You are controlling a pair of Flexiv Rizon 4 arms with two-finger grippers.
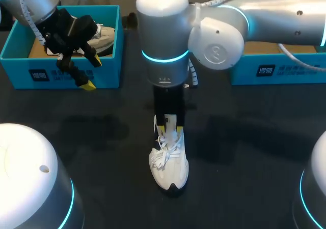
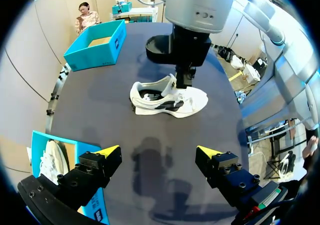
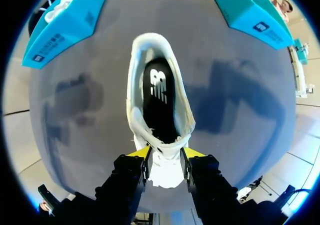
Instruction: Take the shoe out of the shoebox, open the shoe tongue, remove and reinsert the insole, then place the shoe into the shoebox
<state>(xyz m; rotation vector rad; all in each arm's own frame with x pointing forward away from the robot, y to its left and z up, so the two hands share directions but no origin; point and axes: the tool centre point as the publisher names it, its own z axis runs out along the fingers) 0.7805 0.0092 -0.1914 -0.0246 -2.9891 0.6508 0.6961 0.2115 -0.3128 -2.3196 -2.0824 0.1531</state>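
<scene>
A white sneaker (image 1: pixel 169 163) stands on the dark table at the middle, toe toward the front edge. My right gripper (image 1: pixel 168 124) points straight down at it. In the right wrist view its fingers (image 3: pixel 141 161) press the white tongue (image 3: pixel 165 172) from both sides, pulling it away from the shoe's opening. The black insole (image 3: pixel 159 95) lies inside the shoe (image 3: pixel 137 120). My left gripper (image 1: pixel 92 73) hangs open over the front wall of the left blue shoebox (image 1: pixel 30 61), holding nothing. From the left wrist view the sneaker (image 2: pixel 170 100) lies well ahead of the open left gripper (image 2: pixel 159 152).
A second white shoe (image 1: pixel 104 38) rests in the left shoebox. Another blue shoebox (image 1: pixel 275 68) stands at the back right, partly behind my right arm; the left wrist view shows this shoebox (image 2: pixel 100 47) without a shoe inside.
</scene>
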